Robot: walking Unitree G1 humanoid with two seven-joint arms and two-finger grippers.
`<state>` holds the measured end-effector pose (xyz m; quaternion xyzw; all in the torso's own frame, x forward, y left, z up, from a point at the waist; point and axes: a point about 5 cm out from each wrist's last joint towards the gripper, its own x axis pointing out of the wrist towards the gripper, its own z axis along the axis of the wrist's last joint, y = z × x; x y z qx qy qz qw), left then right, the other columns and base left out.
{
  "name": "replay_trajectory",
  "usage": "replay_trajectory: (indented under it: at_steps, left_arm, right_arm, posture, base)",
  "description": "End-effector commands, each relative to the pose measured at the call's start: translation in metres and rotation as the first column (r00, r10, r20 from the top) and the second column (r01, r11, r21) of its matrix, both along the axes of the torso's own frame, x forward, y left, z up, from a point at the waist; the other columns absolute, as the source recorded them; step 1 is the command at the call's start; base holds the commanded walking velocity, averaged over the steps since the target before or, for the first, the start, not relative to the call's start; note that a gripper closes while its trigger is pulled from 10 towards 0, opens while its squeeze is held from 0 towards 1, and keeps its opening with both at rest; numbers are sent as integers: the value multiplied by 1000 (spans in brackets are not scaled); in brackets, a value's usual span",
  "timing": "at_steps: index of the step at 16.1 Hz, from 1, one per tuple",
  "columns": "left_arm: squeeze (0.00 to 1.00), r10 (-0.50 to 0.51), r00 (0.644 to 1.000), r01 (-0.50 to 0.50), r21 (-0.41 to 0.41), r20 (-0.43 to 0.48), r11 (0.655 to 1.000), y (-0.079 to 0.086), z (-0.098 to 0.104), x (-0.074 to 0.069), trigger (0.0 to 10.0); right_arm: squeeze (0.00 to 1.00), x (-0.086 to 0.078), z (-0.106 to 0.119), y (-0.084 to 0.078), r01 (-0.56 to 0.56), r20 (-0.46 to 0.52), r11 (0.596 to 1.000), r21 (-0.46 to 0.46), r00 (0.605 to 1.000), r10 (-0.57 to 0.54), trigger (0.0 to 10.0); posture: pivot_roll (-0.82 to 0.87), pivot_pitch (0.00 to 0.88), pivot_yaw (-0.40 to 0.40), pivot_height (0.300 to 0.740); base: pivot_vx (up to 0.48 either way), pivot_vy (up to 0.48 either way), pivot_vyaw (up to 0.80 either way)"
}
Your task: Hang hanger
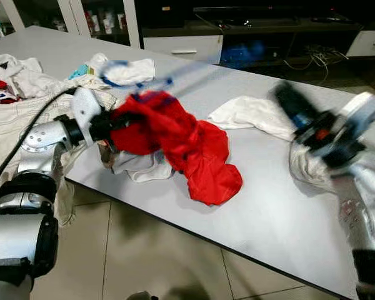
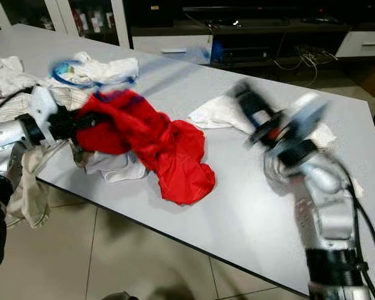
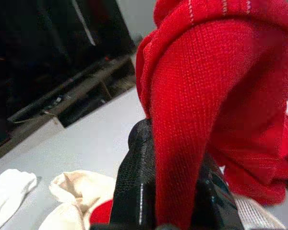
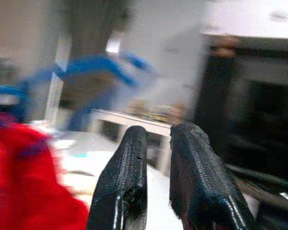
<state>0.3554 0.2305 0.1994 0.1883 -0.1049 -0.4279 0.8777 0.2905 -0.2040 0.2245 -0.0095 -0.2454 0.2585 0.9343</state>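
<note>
Left pincer sat nearest, clamped on the crumpled red knit garment, lifting one end off the pale grey worktop, probably to hang it on the blue plastic hanger at its upper edge. Right pincer was blurred mid-air over the worktop, fingers nearly together, holding nothing. Beyond lay a white cloth and more white laundry.

Head stereo downward; wrist close-ups.
</note>
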Motion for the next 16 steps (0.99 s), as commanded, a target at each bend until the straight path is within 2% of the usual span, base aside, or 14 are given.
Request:
replay_trajectory:
  at_steps: [1,2,3,5,6,7,10,13,14,15,16]
  left_arm:
    - [0,23,999,-21,-74,34,997,3,8,0,0]
    - [0,27,999,-22,-130,34,991,4,8,-2,0]
    - [0,26,999,-21,-151,33,988,4,8,-2,0]
    - [0,-11,1000,12,-259,6,966,-3,-2,-10,0]
    - [0,-23,1000,20,-278,-7,960,-6,-6,-13,0]
    - [0,-59,997,44,-308,-39,950,-17,-18,-22,0]
    - [0,-111,989,76,-310,-97,948,-32,-37,-36,0]
    - [0,-116,983,61,-344,-142,937,-44,-44,-50,0]
    - [0,-91,984,27,-383,-150,923,-45,-45,-52,0]
    - [0,-27,986,-50,-453,-162,890,-48,-46,-53,4039]
    - [0,1,984,-88,-487,-177,869,-53,-50,-54,10000]
  right_arm:
    - [0,2,-8,-5,47,-48,999,-7,998,-47,10000]
    - [0,3,-16,-2,53,-88,998,-34,995,-56,10000]
    - [0,3,-19,0,55,-103,998,-38,993,-59,10000]
    - [0,3,-34,17,16,-167,999,-40,986,-23,10000]
    - [0,3,-36,22,-1,-178,999,-34,984,-5,10000]
    - [0,0,-42,38,-74,-208,997,-34,976,65,10000]
    - [0,-8,-50,65,-225,-254,973,-54,945,205,10000]
    - [0,-7,-52,66,-201,-253,978,-62,951,179,10000]
    - [0,-6,-53,64,-176,-252,983,-61,955,155,10000]
    - [0,-6,-55,62,-144,-253,988,-60,959,124,10000]
    - [0,-6,-58,62,-130,-257,990,-62,960,110,10000]
  posture:
    - [-67,0,20,740]
    - [-69,0,28,740]
    - [-68,0,29,740]
    - [-60,0,30,740]
    - [-60,0,30,740]
    - [-54,0,29,740]
    - [-44,0,23,740]
    - [-44,0,23,740]
    - [-44,0,23,740]
    - [-39,0,24,740]
    - [-39,0,24,740]
  base:
    - [0,0,0]
    - [0,0,0]
    - [0,0,0]
    - [0,0,0]
    - [0,0,0]
    - [0,0,0]
    - [0,0,0]
    - [0,0,0]
    - [0,0,0]
    - [0,0,0]
    - [0,0,0]
